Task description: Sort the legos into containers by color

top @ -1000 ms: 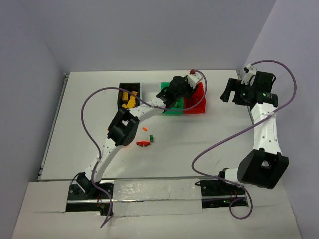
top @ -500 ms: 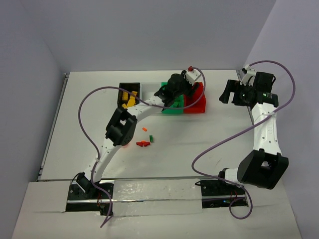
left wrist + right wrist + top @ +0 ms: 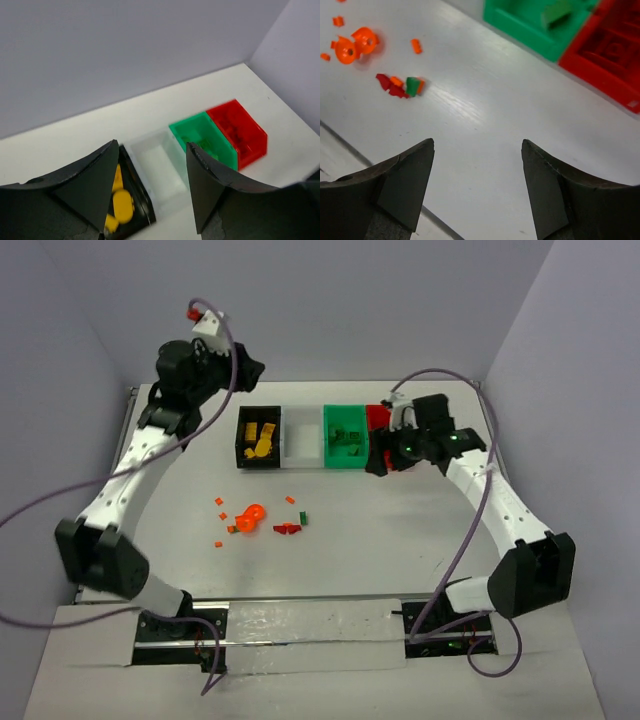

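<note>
Left gripper (image 3: 152, 146) and right gripper (image 3: 476, 145) are both seen gaping, nothing held; loose legos (image 3: 288, 528) are scattered near the green bin (image 3: 345, 464).

The 4 containers (image 3: 345, 465) are forming a gapless row; the right gripper (image 3: 378, 465) is crowding the red bin (image 3: 377, 418); loose legos (image 3: 250, 519) are dotting the open table (image 3: 400, 540).

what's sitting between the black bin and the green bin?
The white bin, side by side with the black bin and the green bin. It looks empty. Top view shows it best; left wrist view agrees.
</note>
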